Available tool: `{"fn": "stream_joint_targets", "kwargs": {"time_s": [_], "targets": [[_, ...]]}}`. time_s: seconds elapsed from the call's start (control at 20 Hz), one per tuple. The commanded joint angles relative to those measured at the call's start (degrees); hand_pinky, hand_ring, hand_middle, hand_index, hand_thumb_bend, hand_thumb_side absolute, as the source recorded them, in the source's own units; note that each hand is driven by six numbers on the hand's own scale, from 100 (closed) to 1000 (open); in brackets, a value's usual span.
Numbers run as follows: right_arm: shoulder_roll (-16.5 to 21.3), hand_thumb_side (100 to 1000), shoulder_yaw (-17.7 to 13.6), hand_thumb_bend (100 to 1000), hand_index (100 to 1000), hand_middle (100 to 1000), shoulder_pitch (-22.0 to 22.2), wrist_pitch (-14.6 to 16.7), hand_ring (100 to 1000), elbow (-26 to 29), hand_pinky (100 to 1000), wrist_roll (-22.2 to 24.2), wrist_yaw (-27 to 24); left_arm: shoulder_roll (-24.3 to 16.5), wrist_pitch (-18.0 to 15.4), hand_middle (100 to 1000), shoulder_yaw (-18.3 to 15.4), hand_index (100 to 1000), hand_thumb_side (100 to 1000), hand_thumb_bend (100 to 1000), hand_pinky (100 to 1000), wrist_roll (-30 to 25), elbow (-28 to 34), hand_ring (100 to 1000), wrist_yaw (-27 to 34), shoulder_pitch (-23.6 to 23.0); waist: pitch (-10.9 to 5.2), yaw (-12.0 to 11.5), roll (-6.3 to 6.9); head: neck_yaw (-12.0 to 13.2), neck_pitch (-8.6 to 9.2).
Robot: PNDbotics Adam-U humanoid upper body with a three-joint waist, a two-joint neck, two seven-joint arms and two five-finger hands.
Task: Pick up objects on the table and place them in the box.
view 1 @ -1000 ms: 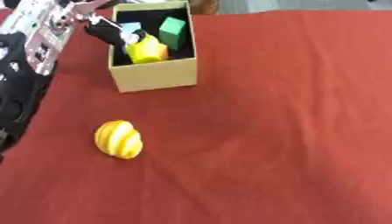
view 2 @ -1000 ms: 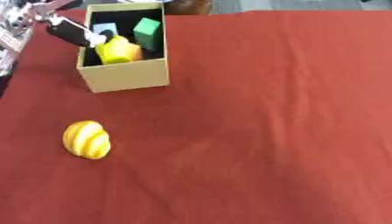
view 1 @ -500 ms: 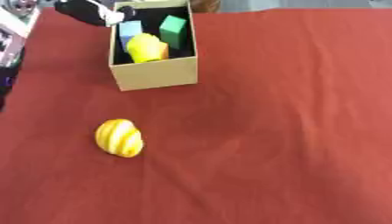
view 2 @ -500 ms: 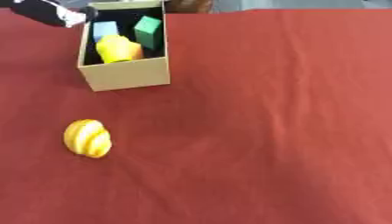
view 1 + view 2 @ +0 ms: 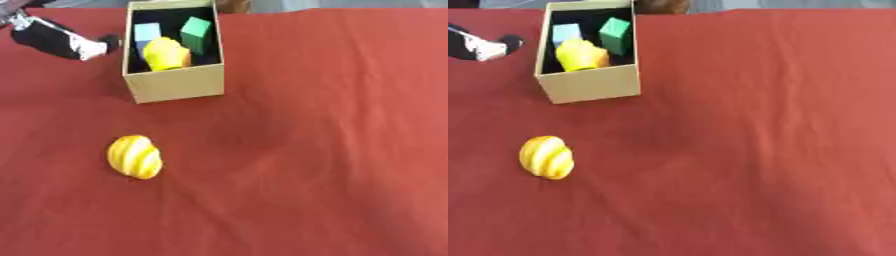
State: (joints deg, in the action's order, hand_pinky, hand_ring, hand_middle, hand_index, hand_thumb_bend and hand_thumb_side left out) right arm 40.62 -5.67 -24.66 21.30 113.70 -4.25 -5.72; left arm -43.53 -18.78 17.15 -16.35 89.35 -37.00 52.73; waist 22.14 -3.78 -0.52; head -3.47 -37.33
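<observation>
One yellow striped object (image 5: 134, 156) remains near the surface's (image 5: 350, 150) left edge; my left hand (image 5: 57, 40), finger state unclear, should descend over it, then carry to the box (image 5: 175, 85).

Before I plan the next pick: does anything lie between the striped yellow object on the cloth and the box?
Nothing visible does. The striped yellow object lies alone on the red cloth, with bare cloth between it and the box. The left hand is beside the box, left of it.
</observation>
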Motion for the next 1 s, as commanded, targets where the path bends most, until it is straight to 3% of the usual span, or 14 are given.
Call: {"fn": "stream_joint_targets", "kwargs": {"time_s": [0.05, 0.4, 0.65, 1.0], "targets": [[1.9, 806, -0.9, 100, 817, 675, -0.4, 0.1, 957, 0.9, 919, -0.3, 0.3, -4.4, 1.6, 783, 1.2, 870, 491, 425, 829, -1.6, 5.1, 814, 2.9, -1.4, -1.25, 0.2, -0.01, -0.1, 0.31], [1.7, 806, -1.0, 100, 817, 675, -0.6, 0.2, 958, 0.9, 920, -0.4, 0.3, -9.7, 7.5, 775, 3.8, 867, 577, 483, 845, -7.6, 15.1, 821, 9.1, -7.7, -0.80, 0.6, -0.08, 0.0, 0.55], [1.5, 807, -1.0, 100, 817, 674, -0.5, 0.0, 960, 0.9, 922, -0.3, 0.3, -12.9, 12.2, 751, 2.9, 865, 591, 529, 838, -12.3, 22.6, 809, 13.8, -11.2, -0.63, 0.7, 0.04, 0.1, 0.66], [1.3, 808, -1.0, 100, 818, 673, -0.5, 0.0, 961, 0.9, 923, 0.0, 0.2, -14.0, 18.4, 754, 3.8, 879, 635, 558, 840, -18.3, 25.2, 815, 18.6, -12.6, -0.52, 1.0, -0.03, 0.3, 0.40]]}}
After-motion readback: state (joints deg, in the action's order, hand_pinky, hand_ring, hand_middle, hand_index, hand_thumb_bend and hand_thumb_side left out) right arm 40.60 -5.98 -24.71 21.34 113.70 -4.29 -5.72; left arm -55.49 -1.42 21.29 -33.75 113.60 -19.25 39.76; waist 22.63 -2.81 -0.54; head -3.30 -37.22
